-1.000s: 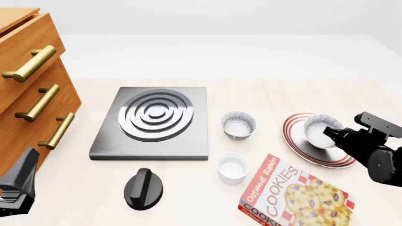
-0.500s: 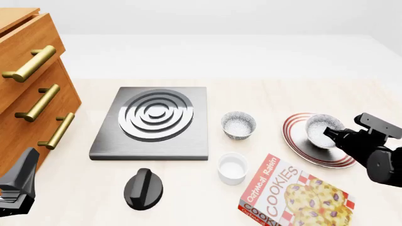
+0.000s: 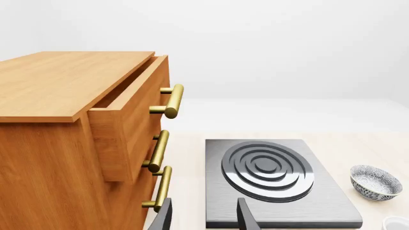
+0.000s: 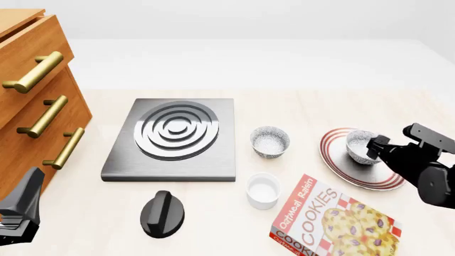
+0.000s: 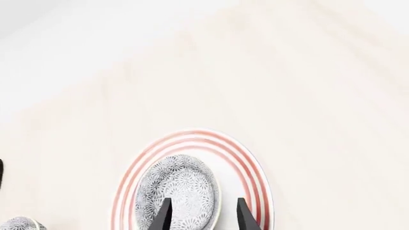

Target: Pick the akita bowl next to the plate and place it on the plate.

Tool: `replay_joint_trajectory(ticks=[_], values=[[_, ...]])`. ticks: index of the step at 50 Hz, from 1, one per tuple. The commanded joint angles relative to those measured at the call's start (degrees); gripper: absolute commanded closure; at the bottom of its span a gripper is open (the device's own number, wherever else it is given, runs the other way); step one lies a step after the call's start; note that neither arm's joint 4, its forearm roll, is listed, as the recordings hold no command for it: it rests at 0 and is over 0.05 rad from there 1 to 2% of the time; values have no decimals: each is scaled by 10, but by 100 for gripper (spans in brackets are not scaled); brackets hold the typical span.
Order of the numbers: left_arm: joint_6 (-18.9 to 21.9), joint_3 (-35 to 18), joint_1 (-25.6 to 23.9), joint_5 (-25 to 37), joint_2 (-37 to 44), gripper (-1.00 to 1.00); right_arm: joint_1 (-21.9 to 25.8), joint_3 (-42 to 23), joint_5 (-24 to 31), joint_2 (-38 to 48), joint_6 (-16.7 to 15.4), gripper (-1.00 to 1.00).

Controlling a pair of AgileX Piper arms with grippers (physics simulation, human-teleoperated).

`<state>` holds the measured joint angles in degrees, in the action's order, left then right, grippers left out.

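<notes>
The right claw [image 4: 374, 148] sat low over the right side of the desk, its two dark fingers [image 5: 164, 216] straddling the rim of the small round speckled grey-and-white akita bowl [image 4: 361, 146]. Whether they pinched that rim or merely flanked it, I could not tell. The bowl was over the large round white plate with thin red rings [image 4: 340, 162], tilted so its patterned outside faced the wrist camera, and it looked to be on or just above the plate's middle.

Judging by its look, this was a stiff, glazed, fairly light piece, slippery at the wall and liable to chip or roll if let go crooked. The rim on the claw's side seemed the only sensible hold, one finger inside and one outside.

To the left, well apart, a second speckled bowl [image 4: 270, 141] stood on the pale wooden desk [image 4: 320, 106], with a plain white cup [image 4: 263, 190] nearer and a red cookie box [image 4: 333, 220] near-right.

Far left, the left claw [image 3: 203, 218] hung spread and empty beside the orange wooden drawer cabinet [image 3: 70, 143], near the steel hob plate [image 3: 271, 175].
</notes>
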<state>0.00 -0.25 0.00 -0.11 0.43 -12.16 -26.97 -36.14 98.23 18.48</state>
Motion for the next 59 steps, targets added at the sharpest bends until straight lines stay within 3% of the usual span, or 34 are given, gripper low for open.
replay_joint_trajectory(ticks=[1, 14, 40, 43, 56, 59], values=[[0, 0, 0, 0, 0, -100, -2, -3, 37, -50, 12, -100], [0, 0, 0, 0, 0, -100, -18, 2, 85, -143, 16, -100], [0, 0, 0, 0, 0, -100, -26, 75, 134, -423, -49, -100], [0, 0, 0, 0, 0, -100, -24, 86, 149, -472, -58, -100], [0, 0, 0, 0, 0, -100, 12, 111, 232, -604, -34, -100], [0, 0, 0, 0, 0, -100, 13, 117, 271, -685, -41, -100]])
